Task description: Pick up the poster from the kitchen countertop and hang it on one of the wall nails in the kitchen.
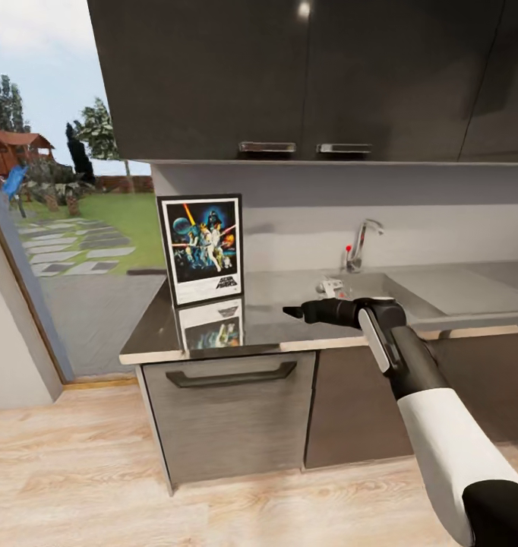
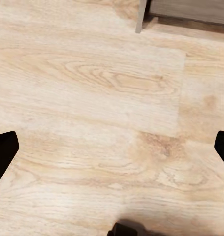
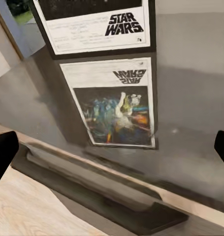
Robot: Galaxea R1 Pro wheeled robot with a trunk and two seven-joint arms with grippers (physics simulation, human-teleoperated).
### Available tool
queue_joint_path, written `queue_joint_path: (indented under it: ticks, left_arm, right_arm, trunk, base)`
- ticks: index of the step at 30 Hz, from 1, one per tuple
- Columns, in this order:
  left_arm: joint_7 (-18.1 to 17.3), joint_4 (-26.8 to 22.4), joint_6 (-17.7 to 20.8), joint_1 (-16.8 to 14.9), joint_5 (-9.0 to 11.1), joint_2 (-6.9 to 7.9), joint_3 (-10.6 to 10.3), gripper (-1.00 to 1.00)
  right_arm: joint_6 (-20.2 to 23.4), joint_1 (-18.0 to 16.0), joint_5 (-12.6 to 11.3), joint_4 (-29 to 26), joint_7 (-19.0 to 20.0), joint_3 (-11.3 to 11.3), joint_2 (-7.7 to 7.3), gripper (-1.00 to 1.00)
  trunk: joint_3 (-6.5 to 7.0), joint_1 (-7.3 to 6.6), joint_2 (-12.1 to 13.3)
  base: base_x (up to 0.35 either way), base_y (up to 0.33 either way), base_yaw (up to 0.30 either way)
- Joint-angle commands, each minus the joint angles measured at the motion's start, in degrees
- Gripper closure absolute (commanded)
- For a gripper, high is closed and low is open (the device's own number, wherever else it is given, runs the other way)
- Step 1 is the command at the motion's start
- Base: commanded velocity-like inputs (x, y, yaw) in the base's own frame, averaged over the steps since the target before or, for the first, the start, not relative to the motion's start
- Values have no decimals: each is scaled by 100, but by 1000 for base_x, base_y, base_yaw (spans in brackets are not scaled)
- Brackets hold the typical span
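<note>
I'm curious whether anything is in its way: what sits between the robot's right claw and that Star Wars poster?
Nothing: the head view shows just bare glossy countertop, mirroring the poster, between it and the right gripper.

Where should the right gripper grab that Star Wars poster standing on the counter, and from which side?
Probably the right vertical edge of the poster, approached from the sink side where the right gripper already is. It stands upright on the kitchen countertop, thin and flat, so the fingers should straddle the frame front to back.
</note>
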Motion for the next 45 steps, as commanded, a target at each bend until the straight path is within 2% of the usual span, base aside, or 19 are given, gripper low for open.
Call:
queue_joint_path:
  ticks: [1,6,7,9,10,13,18,28,35,45]
  left_arm:
    - [-23,-6,-1,0,1,-2,12,-100]
    - [-28,-10,-8,0,1,-1,14,-100]
    - [-30,-13,-7,0,1,-1,18,-100]
    - [-31,-17,-8,0,1,-1,18,-100]
    - [-31,-19,-9,0,1,-1,16,-100]
    - [-31,-31,-6,0,1,-1,16,-100]
    - [-31,-39,-2,0,1,-1,13,-100]
    - [-31,-41,1,0,1,6,20,-100]
    - [-31,-29,6,0,1,8,234,-100]
    - [-31,-32,8,0,1,8,273,-100]
  right_arm:
    - [41,-9,-57,-4,-29,10,-5,-100]
    - [44,-144,-45,115,-41,10,-4,-100]
    - [41,-542,-55,776,-33,10,-4,-100]
    - [8,-777,-67,1239,-27,10,-4,-100]
    - [-121,-1019,-90,1731,-15,10,-4,-100]
    - [-593,-1399,-151,2552,151,10,-4,-100]
    - [-990,-1679,-195,3134,731,11,3,-100]
    - [-1094,-1749,-199,3256,923,18,13,-100]
    - [-1107,-1753,-200,3260,936,18,14,-100]
    - [-1110,-1754,-200,3261,930,19,14,-100]
  trunk:
    - [-5,3,-3]
    - [-6,3,-3]
    - [-7,3,-3]
    - [-8,3,-3]
    - [-8,3,-3]
    - [-8,3,-3]
    - [-9,3,-3]
    - [-9,3,-3]
    - [-9,3,-3]
    - [-9,3,-3]
  base:
    - [209,-2,258]
    - [76,-1,270]
    - [12,0,86]
    - [8,0,62]
    - [5,0,35]
    - [3,0,22]
    - [48,14,7]
    - [155,56,1]
    - [243,89,0]
    - [67,14,0]
